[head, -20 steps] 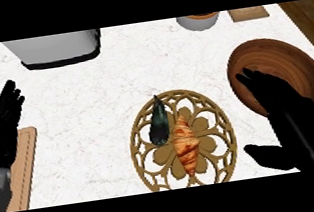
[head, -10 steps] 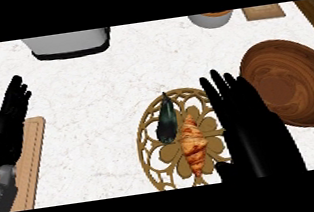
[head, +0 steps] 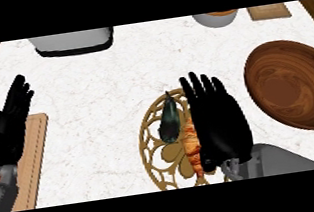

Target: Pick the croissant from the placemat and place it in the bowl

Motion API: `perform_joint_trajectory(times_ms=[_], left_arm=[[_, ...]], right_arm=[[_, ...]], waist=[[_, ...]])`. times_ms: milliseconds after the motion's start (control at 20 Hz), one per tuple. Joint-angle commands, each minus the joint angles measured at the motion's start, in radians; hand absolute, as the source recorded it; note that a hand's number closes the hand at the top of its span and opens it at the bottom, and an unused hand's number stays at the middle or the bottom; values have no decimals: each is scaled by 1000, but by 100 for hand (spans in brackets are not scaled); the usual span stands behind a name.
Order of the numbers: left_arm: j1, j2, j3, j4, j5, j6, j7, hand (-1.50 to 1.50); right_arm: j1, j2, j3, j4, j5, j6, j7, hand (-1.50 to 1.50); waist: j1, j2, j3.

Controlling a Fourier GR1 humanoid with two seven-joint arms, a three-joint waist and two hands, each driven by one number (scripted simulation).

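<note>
A golden croissant [head: 190, 146] lies on a round tan openwork placemat [head: 152, 139] at the lower middle of the counter, beside a dark eggplant [head: 168, 120]. My right hand [head: 217, 119] hovers over the placemat's right half with its fingers straight, open, covering the croissant's right side. The wooden bowl [head: 293, 84] sits to the right, holding nothing. At the left edge my left hand [head: 7, 124] rests open, fingers pointing up.
A wooden board [head: 31, 156] lies under the left hand at the left edge. A white appliance [head: 72, 41] stands at the back. At the back right are a small cup [head: 216, 17] and a second small wooden board [head: 268, 11]. Dark wood floor borders the counter at both sides.
My right hand has moved left from beside the bowl to over the placemat and croissant. The view has shifted too. The left hand keeps its pose.
</note>
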Motion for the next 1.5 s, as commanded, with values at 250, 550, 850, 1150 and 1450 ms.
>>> perform_joint_trajectory(times_ms=[250,550,850,1150,1450], left_arm=[[7,-40,-14,-2,-21,16,-13,0],[3,-11,16,-16,-12,6,11,0],[46,-25,23,14,-23,-17,-55,0],[-12,-17,50,18,-22,-23,12,0],[31,-51,36,0,-45,-13,0,0]], right_arm=[[-45,183,-34,248,-146,232,224,-150],[-50,211,-67,373,-211,323,259,-150],[-131,214,-33,425,-110,331,233,-150],[-92,265,-6,434,-27,326,213,-150],[-18,287,-56,480,3,337,184,-150]], waist=[[-6,3,3],[-13,-2,3],[-11,-2,4],[-25,0,6],[-23,-1,6]])
